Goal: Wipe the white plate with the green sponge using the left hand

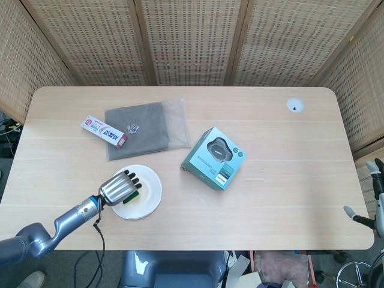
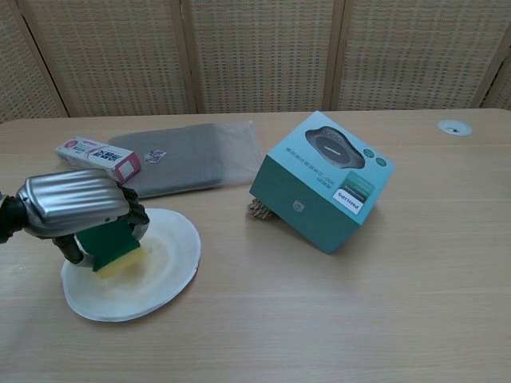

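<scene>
The white plate [image 1: 147,201] [image 2: 160,275] lies near the table's front left. My left hand [image 1: 117,189] [image 2: 73,207] is over its left part and grips the green sponge [image 2: 113,243] [image 1: 132,196], whose yellow underside rests on the plate. The hand's silver back faces up and its dark fingers curl down around the sponge. A sliver of my right arm [image 1: 375,195] shows at the far right edge of the head view; the hand's grey-tipped fingers show there too.
A teal product box [image 1: 214,158] [image 2: 323,179] stands right of the plate. Behind the plate lie a grey cloth in a clear bag [image 1: 144,128] [image 2: 188,157] and a toothpaste box [image 1: 104,131] [image 2: 97,159]. A round cable hole [image 1: 294,105] sits far right.
</scene>
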